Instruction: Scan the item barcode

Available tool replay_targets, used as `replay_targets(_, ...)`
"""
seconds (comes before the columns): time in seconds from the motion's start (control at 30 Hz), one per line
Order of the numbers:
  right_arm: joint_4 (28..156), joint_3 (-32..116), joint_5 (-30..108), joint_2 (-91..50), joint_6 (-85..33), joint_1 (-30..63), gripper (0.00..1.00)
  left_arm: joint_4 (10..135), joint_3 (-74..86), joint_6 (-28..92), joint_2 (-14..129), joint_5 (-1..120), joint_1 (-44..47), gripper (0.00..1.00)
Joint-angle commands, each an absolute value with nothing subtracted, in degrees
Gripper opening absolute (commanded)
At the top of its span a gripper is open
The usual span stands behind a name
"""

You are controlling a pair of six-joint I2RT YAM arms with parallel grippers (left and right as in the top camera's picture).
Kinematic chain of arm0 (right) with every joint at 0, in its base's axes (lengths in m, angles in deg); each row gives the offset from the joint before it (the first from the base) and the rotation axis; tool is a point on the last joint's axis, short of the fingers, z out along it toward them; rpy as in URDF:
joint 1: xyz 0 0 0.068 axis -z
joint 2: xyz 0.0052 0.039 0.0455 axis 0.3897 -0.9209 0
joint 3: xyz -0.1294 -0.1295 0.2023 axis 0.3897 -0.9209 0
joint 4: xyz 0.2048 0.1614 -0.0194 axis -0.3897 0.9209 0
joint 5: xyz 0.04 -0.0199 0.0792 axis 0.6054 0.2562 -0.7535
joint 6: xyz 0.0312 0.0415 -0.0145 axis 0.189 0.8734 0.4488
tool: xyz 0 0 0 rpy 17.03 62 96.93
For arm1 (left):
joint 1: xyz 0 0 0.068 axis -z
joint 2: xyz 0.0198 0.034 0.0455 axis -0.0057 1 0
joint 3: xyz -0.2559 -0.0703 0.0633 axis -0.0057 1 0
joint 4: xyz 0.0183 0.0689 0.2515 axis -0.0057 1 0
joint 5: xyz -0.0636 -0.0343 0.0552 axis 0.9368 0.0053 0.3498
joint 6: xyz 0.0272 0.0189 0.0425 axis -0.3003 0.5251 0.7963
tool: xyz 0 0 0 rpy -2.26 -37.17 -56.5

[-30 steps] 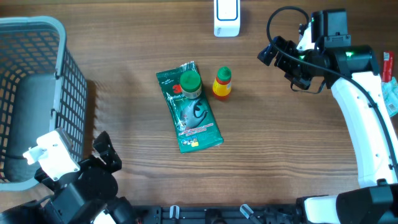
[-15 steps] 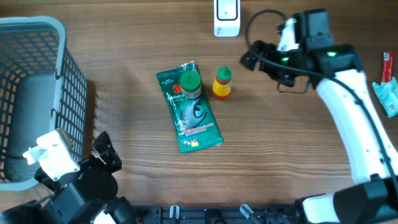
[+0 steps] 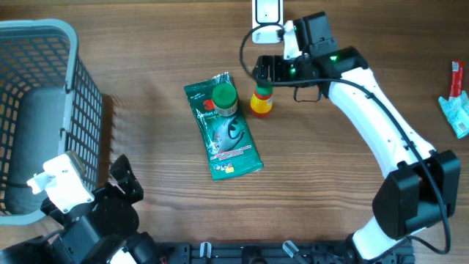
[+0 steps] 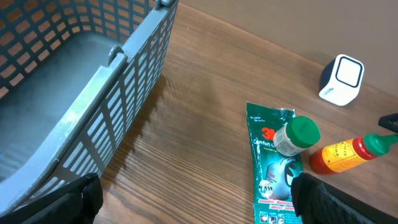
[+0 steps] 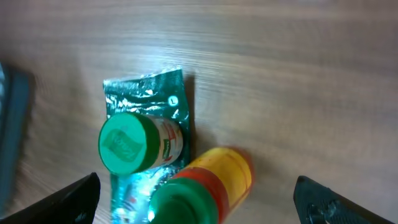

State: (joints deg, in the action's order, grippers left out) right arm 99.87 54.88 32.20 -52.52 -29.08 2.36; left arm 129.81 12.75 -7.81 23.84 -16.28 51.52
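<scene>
Mid-table, a green foil packet (image 3: 229, 139) lies flat with a small green-lidded jar (image 3: 223, 97) standing on its top end. Beside it is a yellow bottle with a red band and green cap (image 3: 261, 97). The white scanner (image 3: 267, 18) stands at the back edge. My right gripper (image 3: 264, 72) hovers open just behind and above the bottle. In the right wrist view the bottle (image 5: 211, 180) sits between the wide-spread fingers of that gripper (image 5: 199, 199), untouched, next to the jar (image 5: 134, 146). My left gripper (image 4: 196, 202) is open high at the front left, holding nothing.
A large grey mesh basket (image 3: 44, 33) fills the left side, close to my left arm, and its wall (image 4: 124, 81) runs along the left wrist view. A red item (image 3: 457, 77) and a teal packet (image 3: 458, 114) lie at the far right edge.
My right arm has swung left along the back of the table, from the right side to just above the yellow bottle. The left arm and the items have not moved.
</scene>
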Motion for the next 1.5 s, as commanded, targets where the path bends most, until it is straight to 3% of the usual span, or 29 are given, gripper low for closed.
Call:
replay_targets(0.0, 99.65, 55.39, 35.35, -53.04, -43.02, 0.09, 1.0, 129.85, 12.75, -8.78, 23.99, -16.61, 51.31, 1.0)
replay_targets(0.13, 100.59, 55.39, 36.38, -53.46, -47.46, -0.85, 1.0, 129.85, 12.75, -8.78, 23.99, -16.61, 51.31, 1.0)
replay_targets(0.8, 100.44, 55.36, 37.95, -57.72, -47.59, -3.15, 0.99, 129.85, 12.75, -8.78, 23.99, -16.61, 51.31, 1.0)
replay_targets(1.1, 99.55, 55.12, 38.19, -60.78, -47.22, -3.13, 0.56, 129.85, 12.75, -8.78, 23.99, -16.61, 51.31, 1.0)
replay_targets(1.23, 98.98, 55.12, 38.21, -60.78, -45.95, -3.13, 0.49, 129.85, 12.75, -8.78, 23.99, -16.61, 51.31, 1.0)
replay_targets(1.3, 98.98, 55.15, 38.24, -60.78, -45.18, -3.13, 0.41, 129.85, 12.75, -8.78, 23.99, -16.61, 51.31, 1.0)
replay_targets(1.47, 101.4, 56.96, 42.89, -60.52, -38.15, -3.13, 0.37, 129.85, 12.75, -8.78, 23.99, -16.61, 51.31, 1.0)
